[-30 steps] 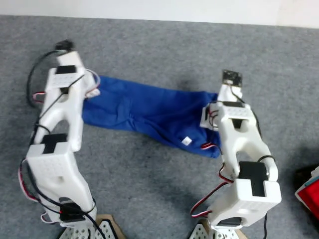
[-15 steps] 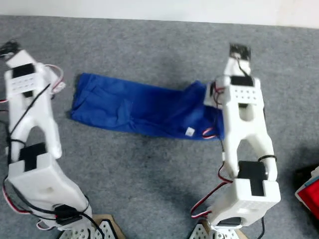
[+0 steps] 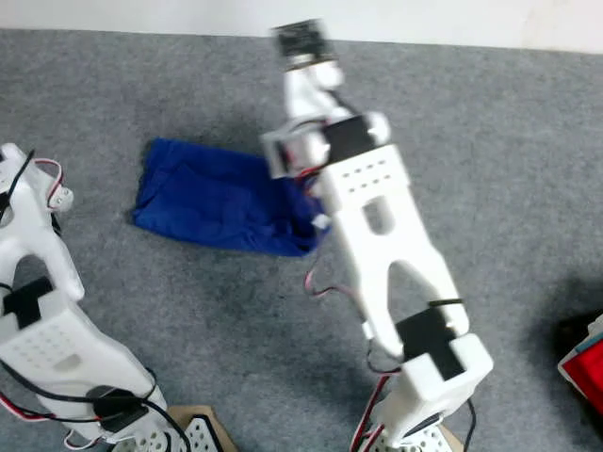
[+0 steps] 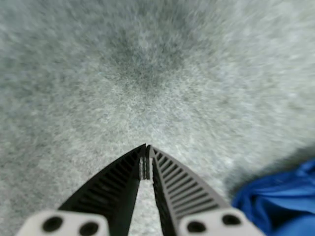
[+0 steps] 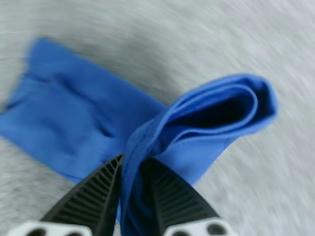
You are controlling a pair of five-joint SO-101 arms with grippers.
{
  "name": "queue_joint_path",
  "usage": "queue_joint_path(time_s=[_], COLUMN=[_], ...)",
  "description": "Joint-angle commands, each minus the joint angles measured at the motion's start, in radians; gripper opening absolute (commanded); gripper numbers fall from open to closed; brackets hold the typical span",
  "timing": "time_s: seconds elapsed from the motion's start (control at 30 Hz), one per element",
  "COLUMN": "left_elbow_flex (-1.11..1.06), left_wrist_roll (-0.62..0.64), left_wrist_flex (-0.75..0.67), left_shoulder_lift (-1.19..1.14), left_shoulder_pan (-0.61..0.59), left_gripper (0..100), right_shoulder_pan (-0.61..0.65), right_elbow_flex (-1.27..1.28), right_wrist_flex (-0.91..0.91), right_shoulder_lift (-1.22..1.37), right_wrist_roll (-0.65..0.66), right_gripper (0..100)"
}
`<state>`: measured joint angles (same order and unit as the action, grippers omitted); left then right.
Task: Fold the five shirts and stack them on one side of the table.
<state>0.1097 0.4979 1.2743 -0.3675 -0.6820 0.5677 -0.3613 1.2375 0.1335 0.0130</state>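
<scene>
1. The grey, carpet-like tabletop (image 3: 528, 141) carries everything; a pale strip runs along its far edge.
2. The right arm (image 3: 377, 217) rises from the near edge and stretches diagonally toward the far edge. Its wrist sits over the right end of the cloth.
3. The left arm (image 3: 38, 282) stands along the left edge of the tabletop, apart from the cloth.
4. One blue shirt (image 3: 217, 193) lies bunched on the left half of the tabletop, nearer the far edge than the near one, between the two arms. Its left part rests flat. In the right wrist view, its right end is lifted and doubled over into a rounded fold (image 5: 231, 110).
5. The right gripper (image 5: 130, 162) is clamped on the blue shirt, with a pinch of fabric running up between its two dark ribbed fingers.
6. The left gripper (image 4: 146, 151) hangs over bare grey surface with its fingertips pressed together on nothing; a corner of the blue shirt (image 4: 280, 196) lies near it.
7. A red thing (image 3: 584, 363) sits at the right edge, partly cut off, perhaps a box or bin.
</scene>
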Motion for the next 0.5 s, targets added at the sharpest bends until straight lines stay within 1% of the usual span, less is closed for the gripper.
queue_joint_path(time_s=[0.0,0.1,0.23,0.33,0.47], left_elbow_flex=[0.007,0.007,0.007,0.007,0.002], left_wrist_roll=[0.006,0.006,0.003,0.003,0.003], left_wrist_flex=[-0.012,-0.012,-0.012,-0.012,-0.021], left_shoulder_lift=[-0.064,-0.104,-0.120,-0.120,-0.122], left_shoulder_pan=[-0.067,-0.091,-0.087,-0.087,-0.087], left_gripper=[1,1,1,1,1], right_shoulder_pan=[0.090,0.137,0.180,0.199,0.231], right_elbow_flex=[-0.051,-0.053,-0.108,-0.202,-0.383], right_wrist_flex=[-0.151,-0.243,-0.337,-0.378,-0.384], right_shoulder_lift=[-0.007,0.021,0.150,0.274,0.449], right_wrist_roll=[0.068,0.110,0.141,0.140,0.140], right_gripper=[0.8,0.8,0.8,0.8,0.8])
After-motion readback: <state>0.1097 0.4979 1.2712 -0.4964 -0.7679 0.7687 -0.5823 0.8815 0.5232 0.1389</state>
